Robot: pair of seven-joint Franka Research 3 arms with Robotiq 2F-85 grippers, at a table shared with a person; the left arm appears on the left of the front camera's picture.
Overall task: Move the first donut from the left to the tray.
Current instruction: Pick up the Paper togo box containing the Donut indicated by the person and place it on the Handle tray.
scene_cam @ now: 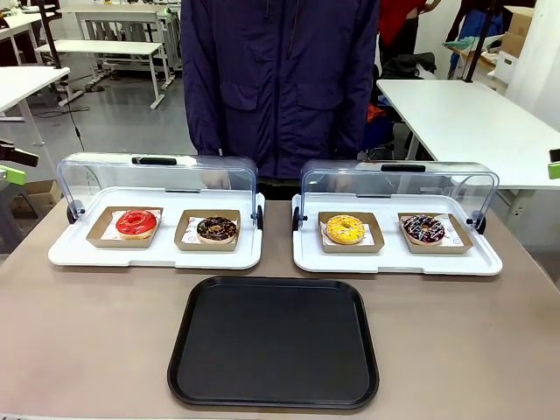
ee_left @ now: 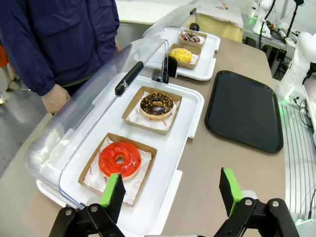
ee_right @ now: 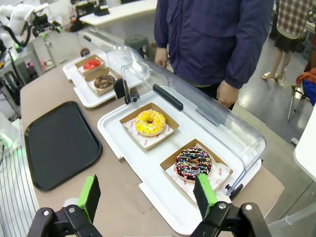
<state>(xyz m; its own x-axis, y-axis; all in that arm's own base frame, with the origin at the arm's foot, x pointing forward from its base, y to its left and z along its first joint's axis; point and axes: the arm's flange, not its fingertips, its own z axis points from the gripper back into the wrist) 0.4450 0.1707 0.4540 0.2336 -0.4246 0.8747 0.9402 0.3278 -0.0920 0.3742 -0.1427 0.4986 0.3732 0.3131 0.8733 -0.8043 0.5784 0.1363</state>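
The first donut from the left [scene_cam: 136, 223] has glossy red icing and lies in a small brown cardboard tray at the left end of the left white tray. In the left wrist view this red donut [ee_left: 119, 158] is just ahead of my left gripper [ee_left: 172, 192], which hovers open beyond the white tray's left end with nothing between its fingers. The black tray [scene_cam: 273, 341] lies flat and bare at the table's front middle. My right gripper [ee_right: 147, 195] is open and holds nothing, beyond the right white tray's right end, near a sprinkled donut [ee_right: 193, 163]. The red donut [ee_right: 91, 64] shows far off there.
A chocolate donut [scene_cam: 217, 229] sits beside the red one. A yellow donut [scene_cam: 345, 229] and the sprinkled donut [scene_cam: 423, 229] lie in the right white tray [scene_cam: 306, 258]. Both clear lids [scene_cam: 157, 175] stand raised at the back. A person in a dark jacket [scene_cam: 280, 79] stands close behind.
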